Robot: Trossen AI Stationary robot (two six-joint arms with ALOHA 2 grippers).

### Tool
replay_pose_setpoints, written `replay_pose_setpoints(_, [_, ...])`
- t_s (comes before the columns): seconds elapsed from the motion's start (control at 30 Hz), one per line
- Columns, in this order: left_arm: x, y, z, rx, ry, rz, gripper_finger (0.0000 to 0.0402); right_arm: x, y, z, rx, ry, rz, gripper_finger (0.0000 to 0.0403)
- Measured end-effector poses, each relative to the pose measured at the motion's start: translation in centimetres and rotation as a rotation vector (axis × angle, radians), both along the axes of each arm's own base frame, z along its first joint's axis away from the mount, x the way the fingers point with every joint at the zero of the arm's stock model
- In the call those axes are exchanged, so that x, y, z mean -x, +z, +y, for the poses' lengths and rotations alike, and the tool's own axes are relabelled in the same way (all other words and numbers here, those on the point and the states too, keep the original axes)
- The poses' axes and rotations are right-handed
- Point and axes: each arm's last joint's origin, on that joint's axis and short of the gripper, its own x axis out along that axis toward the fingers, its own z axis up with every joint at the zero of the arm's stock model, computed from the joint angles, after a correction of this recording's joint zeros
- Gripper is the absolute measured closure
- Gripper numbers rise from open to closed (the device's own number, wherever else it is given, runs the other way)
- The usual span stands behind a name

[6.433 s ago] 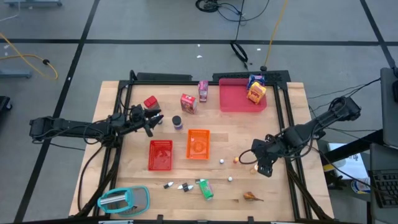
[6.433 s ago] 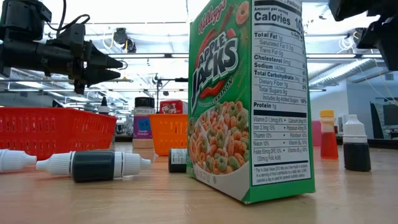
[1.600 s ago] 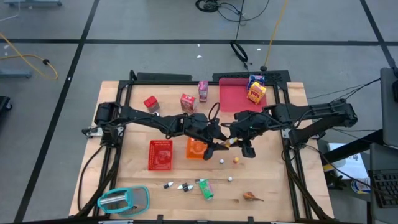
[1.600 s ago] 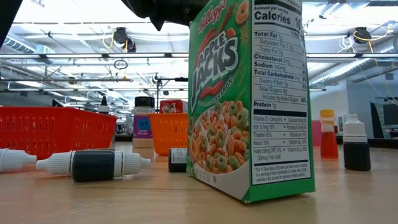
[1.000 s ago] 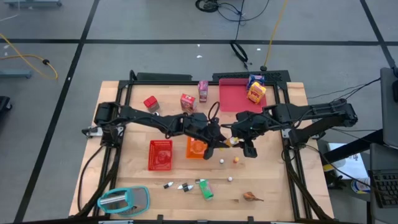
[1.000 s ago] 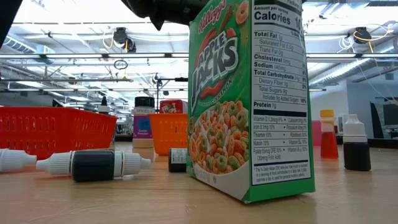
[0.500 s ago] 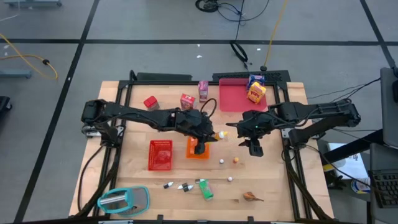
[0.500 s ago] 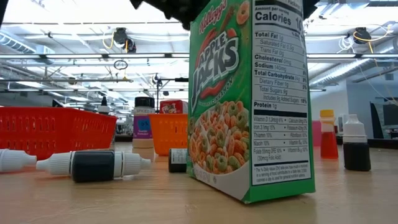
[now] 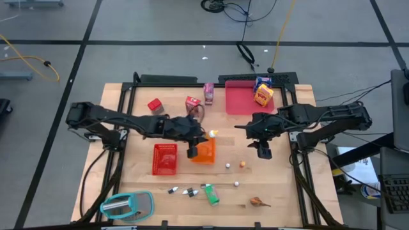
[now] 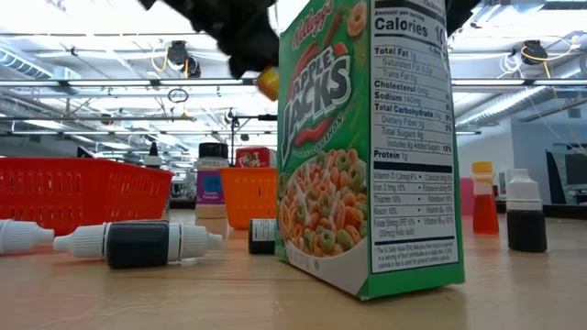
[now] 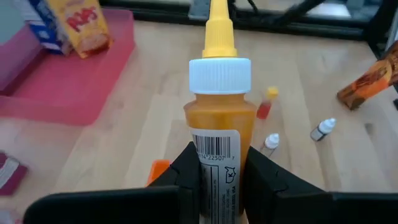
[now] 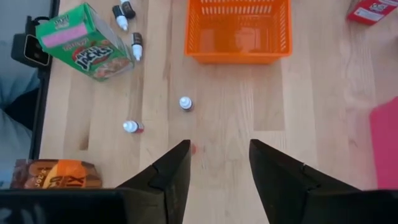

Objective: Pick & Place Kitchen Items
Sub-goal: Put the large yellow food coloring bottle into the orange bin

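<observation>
Holding a small orange bottle [image 11: 219,118] with a white collar and yellow nozzle, the left gripper [image 9: 203,135] hovers over the far edge of the orange bin [image 9: 204,151], its jaws closed on the bottle's lower body. In the low view the bottle's yellow tip [image 10: 267,82] pokes out beside the green cereal box [image 10: 367,147] standing in the foreground. The right gripper [image 9: 261,148] hangs over bare table [image 9: 281,191] to the right of the orange bin, its jaws apart and holding nothing. Near it on the wood stand two small capped bottles, and farther forward a few tiny bottles [image 9: 185,191]. The red bin [image 9: 165,159] sits just beside the orange one. At the far side a pink tray [image 9: 243,102] carries a yellow carton [image 9: 263,95] and a blue carton [image 9: 262,82].
</observation>
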Motion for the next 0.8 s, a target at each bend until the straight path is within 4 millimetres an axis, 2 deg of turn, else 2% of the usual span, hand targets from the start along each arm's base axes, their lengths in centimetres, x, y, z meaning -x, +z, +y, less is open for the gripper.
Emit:
replay_pose_setpoints(0.07, [0.5,-0.7,0.1,0.007,0.0,-0.102,0.0335,-0.1,0.0,0.0,0.0,0.001,-0.007,0.025])
replay_pose_setpoints(0.2, [2.0,-3.3,0.2,0.04,0.034,-0.188,0.0338,-0.1,0.1,0.0,-0.001,0.0,-0.012,0.0252])
replay_pose_setpoints(0.4, [4.0,-7.4,0.7,0.026,0.158,-0.227,0.0332,-0.3,0.2,0.0,0.0,0.005,-0.036,0.0253])
replay_pose_setpoints(0.5, [4.7,-8.8,0.8,0.014,0.184,-0.237,0.0336,-0.4,0.2,0.0,0.004,0.014,-0.048,0.0253])
replay_pose_setpoints(0.8, [5.1,-9.0,0.9,0.005,0.19,-0.292,0.0328,-0.6,0.4,0.1,0.016,0.034,-0.084,0.0257])
